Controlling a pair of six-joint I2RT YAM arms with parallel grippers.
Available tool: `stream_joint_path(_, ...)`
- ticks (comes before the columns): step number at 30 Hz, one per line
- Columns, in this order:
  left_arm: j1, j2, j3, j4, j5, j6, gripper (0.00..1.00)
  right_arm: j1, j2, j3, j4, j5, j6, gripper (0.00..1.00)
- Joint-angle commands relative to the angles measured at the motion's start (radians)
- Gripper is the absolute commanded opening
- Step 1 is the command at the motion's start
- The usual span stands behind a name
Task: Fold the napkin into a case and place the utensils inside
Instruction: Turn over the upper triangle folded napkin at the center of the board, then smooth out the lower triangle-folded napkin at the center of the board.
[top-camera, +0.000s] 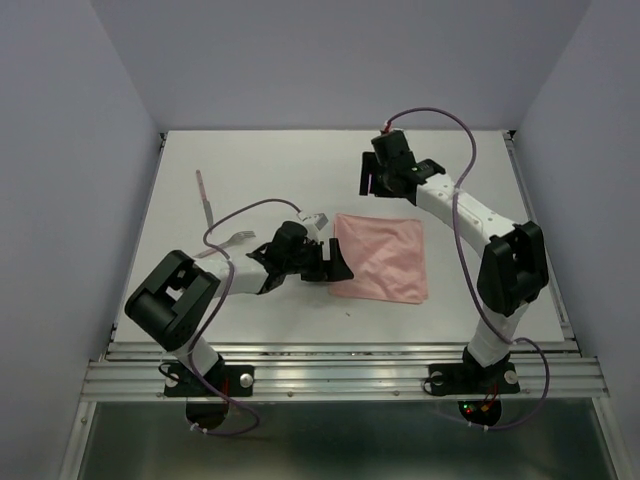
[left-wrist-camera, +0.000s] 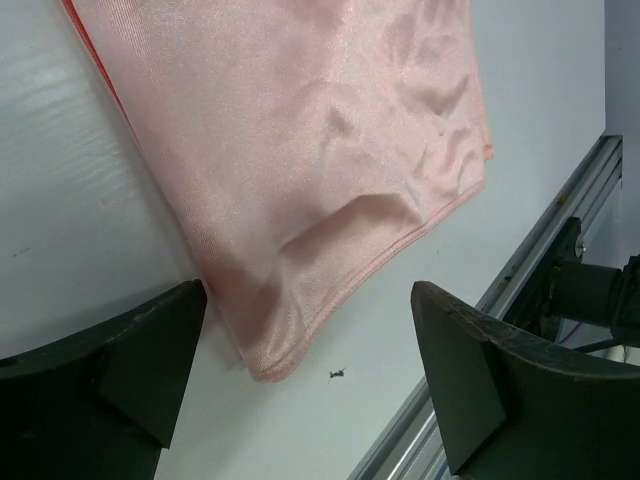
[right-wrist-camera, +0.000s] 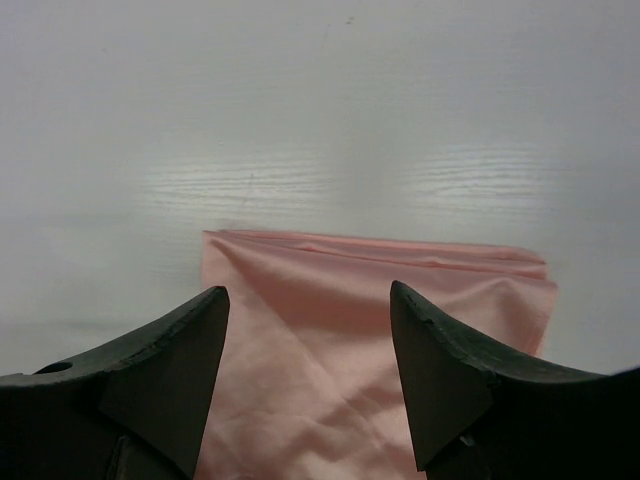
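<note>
The salmon-pink napkin (top-camera: 380, 258) lies flat at the table's middle, its edges showing stacked layers. My left gripper (top-camera: 336, 264) is open and empty at the napkin's left edge. In the left wrist view the napkin's (left-wrist-camera: 300, 150) near corner lies between the fingers of my left gripper (left-wrist-camera: 308, 300). My right gripper (top-camera: 372, 184) is open and empty, hovering beyond the napkin's far edge. In the right wrist view the napkin (right-wrist-camera: 370, 340) fills the gap of my right gripper (right-wrist-camera: 307, 295). A pink-shafted utensil (top-camera: 204, 195) and a small fork (top-camera: 236, 239) lie at the left.
The metal rail (top-camera: 340, 365) runs along the near table edge and also shows in the left wrist view (left-wrist-camera: 560, 230). A small dark speck (left-wrist-camera: 338, 375) lies on the table by the napkin corner. Walls close off the far and side edges.
</note>
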Motion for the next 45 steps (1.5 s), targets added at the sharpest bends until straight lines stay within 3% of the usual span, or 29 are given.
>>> stream_joint_path(1,0.005,-0.104,-0.007,-0.067,-0.049,0.027,0.96,-0.051,-0.072,-0.092,0.038,0.038,0.019,0.71)
stream_joint_path(6,0.021,-0.167,0.074,-0.171,-0.132,0.047,0.94,-0.089,-0.133,-0.212,0.057,0.035,0.036,0.71)
stream_joint_path(8,0.032,-0.150,0.117,-0.217,-0.173,0.047,0.86,-0.090,-0.159,-0.232,0.061,0.035,0.044,0.71)
stream_joint_path(17,0.120,0.133,0.435,-0.352,-0.235,0.002,0.64,-0.090,-0.242,-0.301,0.061,0.043,0.051,0.70)
stream_joint_path(22,0.124,0.246,0.568,-0.397,-0.227,-0.002,0.63,-0.090,-0.264,-0.336,0.061,0.048,0.051,0.69)
stream_joint_path(25,0.126,0.293,0.602,-0.403,-0.209,-0.004,0.70,-0.100,-0.269,-0.359,0.061,0.046,0.051,0.69)
stream_joint_path(28,0.124,0.330,0.633,-0.417,-0.221,-0.004,0.71,-0.110,-0.270,-0.382,0.061,0.040,0.053,0.69)
stream_joint_path(36,0.124,0.404,0.662,-0.435,-0.238,-0.021,0.58,-0.129,-0.267,-0.422,0.074,0.022,0.045,0.67)
stream_joint_path(40,0.126,0.425,0.670,-0.418,-0.244,-0.042,0.41,-0.194,-0.253,-0.460,0.123,-0.055,0.038,0.64)
stream_joint_path(44,0.124,0.430,0.668,-0.410,-0.249,-0.050,0.00,-0.286,-0.233,-0.486,0.168,-0.173,0.035,0.60)
stream_joint_path(45,0.124,0.428,0.665,-0.409,-0.250,-0.051,0.00,-0.321,-0.227,-0.491,0.179,-0.191,0.035,0.59)
